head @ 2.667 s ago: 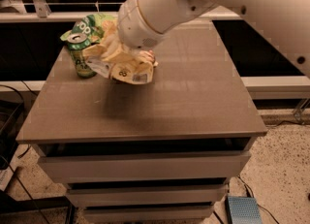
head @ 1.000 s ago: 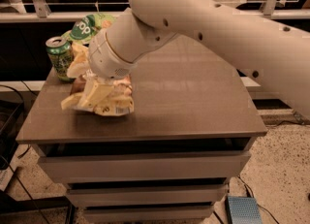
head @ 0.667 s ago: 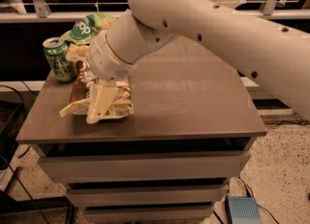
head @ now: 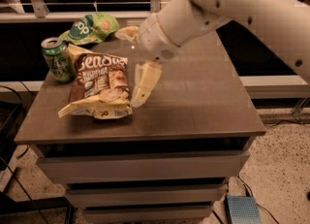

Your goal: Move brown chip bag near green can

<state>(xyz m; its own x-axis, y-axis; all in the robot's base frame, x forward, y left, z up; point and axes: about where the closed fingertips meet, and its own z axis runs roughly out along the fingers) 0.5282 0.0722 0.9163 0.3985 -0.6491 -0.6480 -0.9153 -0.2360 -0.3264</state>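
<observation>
Brown-fronted and flat on the tabletop (head: 203,97), found brown chip bag (head: 99,87) just beside green can (head: 57,59); saw gripper (head: 127,68) at its right edge, fingers (head: 144,85) spread wide, holding nothing; judged placing done, next move a clean lift away.

chip bags (head: 99,89) (head: 89,28): 2 | green can (head: 57,59): 1 | end effector (head: 127,69): 1, beside bags

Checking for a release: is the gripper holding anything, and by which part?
Nothing is held. The gripper is open beside the brown chip bag, which lies flat next to the green can.
</observation>
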